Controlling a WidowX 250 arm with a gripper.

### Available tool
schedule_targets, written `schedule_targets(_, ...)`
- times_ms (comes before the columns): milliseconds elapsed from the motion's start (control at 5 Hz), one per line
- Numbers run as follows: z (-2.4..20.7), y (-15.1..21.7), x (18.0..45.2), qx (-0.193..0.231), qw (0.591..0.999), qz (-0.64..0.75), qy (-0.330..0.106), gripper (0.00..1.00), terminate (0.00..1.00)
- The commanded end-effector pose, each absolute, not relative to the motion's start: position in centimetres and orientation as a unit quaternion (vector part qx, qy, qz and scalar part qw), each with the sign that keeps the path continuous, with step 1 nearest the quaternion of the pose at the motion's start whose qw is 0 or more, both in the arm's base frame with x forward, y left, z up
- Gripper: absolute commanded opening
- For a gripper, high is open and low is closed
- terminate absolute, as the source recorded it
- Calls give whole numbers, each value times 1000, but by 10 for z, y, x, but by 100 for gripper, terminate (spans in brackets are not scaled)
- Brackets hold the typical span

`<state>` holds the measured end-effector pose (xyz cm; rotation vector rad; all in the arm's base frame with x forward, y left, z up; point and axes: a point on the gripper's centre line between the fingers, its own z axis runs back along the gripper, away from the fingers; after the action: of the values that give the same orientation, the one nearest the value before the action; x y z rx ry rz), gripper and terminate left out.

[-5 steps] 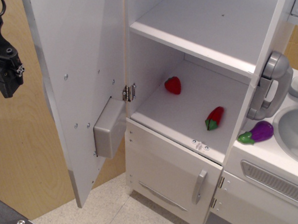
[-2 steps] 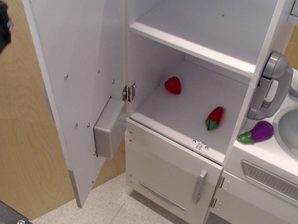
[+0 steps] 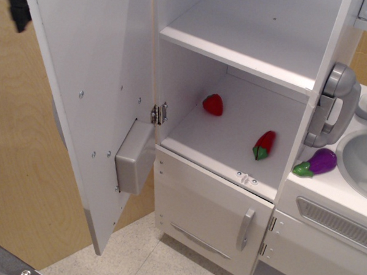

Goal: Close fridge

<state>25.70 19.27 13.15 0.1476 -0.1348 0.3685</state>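
The fridge [image 3: 249, 67] fills most of the view, its big door [image 3: 93, 102] swung wide open to the left. A strawberry [image 3: 213, 104] and a red pepper [image 3: 264, 145] sit on the lower shelf. The gripper [image 3: 17, 5] just peeks in top-left behind the door edge; can't tell whether it's open or closed.

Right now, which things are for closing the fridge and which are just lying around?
For the job:
- fridge door, swung wide open
- gripper, black, at the top left past the door's edge

Just lying around:
- strawberry on the fridge shelf
- red pepper on the same shelf
- eggplant beside the sink
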Motion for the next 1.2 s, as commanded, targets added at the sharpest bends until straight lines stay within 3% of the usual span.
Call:
schedule_targets(0,126,148,275,26,989,122,-81,100,0)
schedule_targets(400,120,104,286,8,992,83,-90,100,0)
schedule_targets(1000,117,83,369,19,985,131,-113,100,0)
